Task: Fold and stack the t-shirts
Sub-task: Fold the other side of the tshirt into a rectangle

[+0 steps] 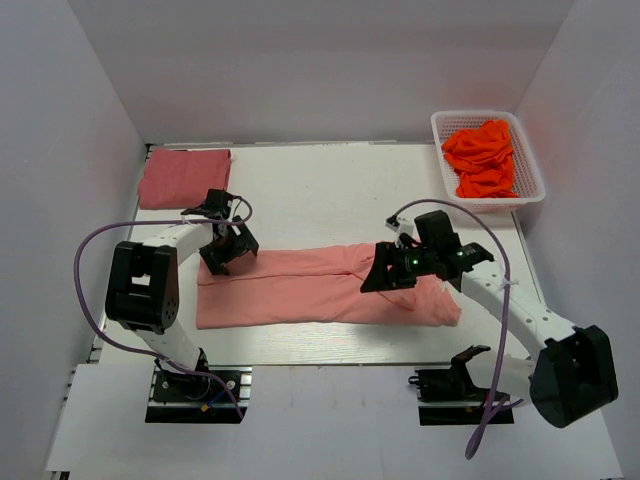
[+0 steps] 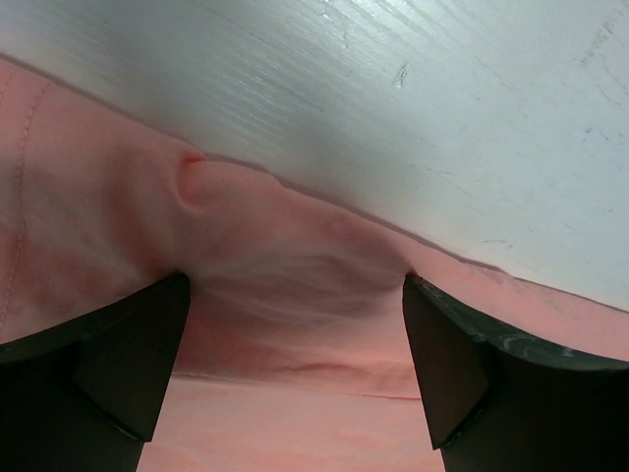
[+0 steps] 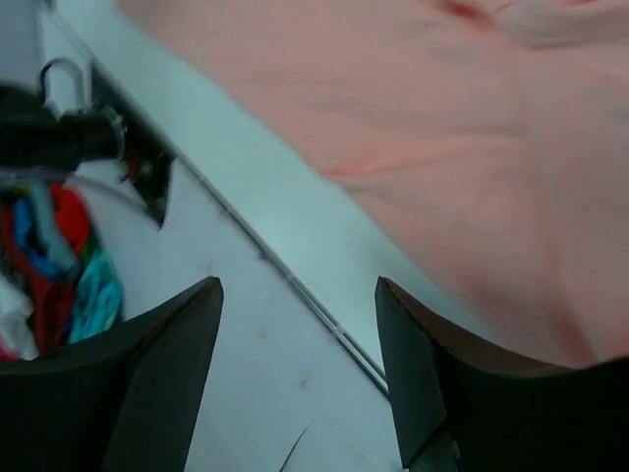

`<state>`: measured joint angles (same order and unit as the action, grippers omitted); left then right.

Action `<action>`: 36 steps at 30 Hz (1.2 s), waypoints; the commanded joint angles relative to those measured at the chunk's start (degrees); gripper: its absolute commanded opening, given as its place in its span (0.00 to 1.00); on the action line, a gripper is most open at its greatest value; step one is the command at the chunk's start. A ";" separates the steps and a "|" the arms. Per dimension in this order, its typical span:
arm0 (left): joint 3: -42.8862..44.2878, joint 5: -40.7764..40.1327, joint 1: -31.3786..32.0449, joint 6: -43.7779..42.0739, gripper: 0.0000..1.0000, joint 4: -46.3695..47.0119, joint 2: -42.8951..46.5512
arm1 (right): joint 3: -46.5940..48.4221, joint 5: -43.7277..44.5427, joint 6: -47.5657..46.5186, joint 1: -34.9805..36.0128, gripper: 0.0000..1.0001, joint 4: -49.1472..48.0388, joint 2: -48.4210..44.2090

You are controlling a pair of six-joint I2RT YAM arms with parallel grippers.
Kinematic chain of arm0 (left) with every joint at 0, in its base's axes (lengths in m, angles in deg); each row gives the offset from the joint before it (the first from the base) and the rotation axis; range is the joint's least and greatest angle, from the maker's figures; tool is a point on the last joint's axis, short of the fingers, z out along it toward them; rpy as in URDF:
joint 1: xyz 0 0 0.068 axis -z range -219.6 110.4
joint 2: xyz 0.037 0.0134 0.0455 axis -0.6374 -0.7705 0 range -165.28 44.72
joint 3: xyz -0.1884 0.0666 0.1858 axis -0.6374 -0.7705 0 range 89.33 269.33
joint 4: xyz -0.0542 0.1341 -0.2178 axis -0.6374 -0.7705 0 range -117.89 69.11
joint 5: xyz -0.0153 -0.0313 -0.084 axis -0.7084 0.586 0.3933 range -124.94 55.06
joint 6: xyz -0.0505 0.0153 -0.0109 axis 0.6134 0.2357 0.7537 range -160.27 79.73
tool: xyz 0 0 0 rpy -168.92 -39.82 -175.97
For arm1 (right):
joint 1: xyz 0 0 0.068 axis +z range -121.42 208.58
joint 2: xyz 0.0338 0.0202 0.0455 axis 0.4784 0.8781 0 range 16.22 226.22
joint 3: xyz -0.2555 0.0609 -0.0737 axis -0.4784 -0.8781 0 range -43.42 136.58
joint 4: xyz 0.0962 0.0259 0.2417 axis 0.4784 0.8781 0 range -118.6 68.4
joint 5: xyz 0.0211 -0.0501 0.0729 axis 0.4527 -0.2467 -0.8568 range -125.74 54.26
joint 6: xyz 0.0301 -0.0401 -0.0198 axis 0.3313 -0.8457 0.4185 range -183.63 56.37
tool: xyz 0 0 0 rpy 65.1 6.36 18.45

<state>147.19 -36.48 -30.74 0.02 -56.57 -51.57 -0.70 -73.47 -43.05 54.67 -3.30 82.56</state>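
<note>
A light salmon-pink t-shirt (image 1: 310,285) lies across the middle of the table, folded into a long strip. A darker rose-red t-shirt (image 1: 185,177) rests folded at the back left corner. My left gripper (image 1: 228,250) is at the strip's far left corner, open. In the left wrist view its fingers (image 2: 128,364) straddle the wrinkled pink cloth (image 2: 295,246) at its far edge without pinching it. My right gripper (image 1: 378,278) hovers over the strip right of centre, open. The right wrist view shows bare table between its fingers (image 3: 432,374), with the pink cloth (image 3: 472,128) just beyond the right one.
A white basket (image 1: 532,170) holding bright orange cloth (image 1: 482,156) stands at the back right. White walls close in the table on three sides. In the right wrist view the table's near edge seam (image 3: 295,285) and a pile of coloured clothes (image 3: 59,256) show.
</note>
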 commanded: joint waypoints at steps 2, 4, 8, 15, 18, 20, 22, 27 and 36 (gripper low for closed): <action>-0.21 -3.47 -0.60 -1.09 1.00 -2.29 -1.44 | 10.08 26.71 -1.68 -0.51 0.70 9.49 -0.09; -0.21 -3.47 -0.60 -1.09 1.00 -2.29 -1.44 | 11.07 37.08 -1.51 -0.51 0.67 10.81 3.76; -0.74 -3.47 -0.60 -1.09 1.00 -2.29 -1.44 | 11.95 35.81 -0.11 -0.42 0.65 8.12 9.14; -0.74 -2.85 -0.60 -1.09 1.00 -2.29 -1.44 | 11.68 41.43 4.64 -0.51 0.62 -1.47 14.77; -0.22 -2.85 -0.60 -1.09 1.00 -2.29 -1.97 | 11.60 40.37 5.09 -0.42 0.53 -6.04 17.85; -0.21 -2.85 -0.60 -1.09 1.00 -2.29 -1.97 | 12.03 39.85 5.53 -0.42 0.53 -7.10 20.22; -0.21 -2.85 -0.60 -1.09 1.00 -2.29 -1.97 | 12.12 39.59 5.09 -0.34 0.52 -7.28 22.68; -0.21 -2.85 -0.60 -1.09 1.00 -2.29 -1.97 | 11.51 38.62 5.88 -0.34 0.41 -8.78 23.65; -0.21 -2.85 -0.60 -1.09 1.00 -2.29 -1.44 | 8.62 27.91 8.68 0.72 0.00 -7.11 17.24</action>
<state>147.59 -37.48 -30.80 -0.28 -57.35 -51.97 9.59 -40.27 -36.47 54.60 -9.93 103.57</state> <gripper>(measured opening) 0.996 0.011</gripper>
